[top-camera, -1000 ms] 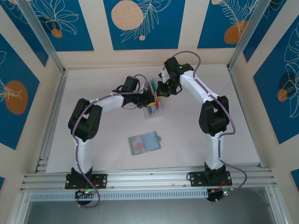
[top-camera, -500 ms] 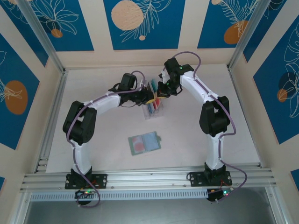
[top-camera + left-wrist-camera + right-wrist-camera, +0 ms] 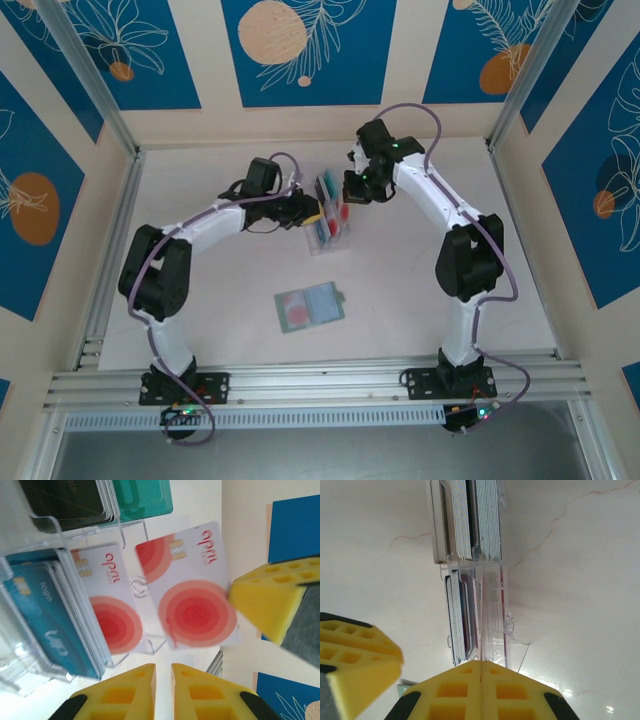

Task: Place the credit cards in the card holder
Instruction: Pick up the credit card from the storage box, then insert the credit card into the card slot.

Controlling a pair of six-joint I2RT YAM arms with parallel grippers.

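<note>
Nearest your bases, the card holder [image 3: 312, 307] lies open and flat on the table [image 3: 230, 330], between the 2 arms and well apart from both grippers; a red-patterned card [image 3: 294, 310] shows in its left half.

Further out stands the clear rack [image 3: 326, 244] w/ cards upright in its slots: blue cards [image 3: 45, 625] at the near end, a racked red-and-white card [image 3: 112, 620] just behind them, teal cards [image 3: 145, 495] at the far end.

Your left gripper [image 3: 163, 672] sits at the rack's left side, tips just beside it; pads stand a narrow gap apart w/ nothing btwn them.

Just past those tips, a loose red-and-white card [image 3: 192, 605] stands upright over the rack, tilted a little vs. the racked one; its right edge meets the tip of your right gripper [image 3: 481, 672].

That gripper comes in from the rack's far-right side; its pads are pressed together, apparently pinching that card's edge; in the right wrist view the card is edge-on and hard to pick out.
</note>
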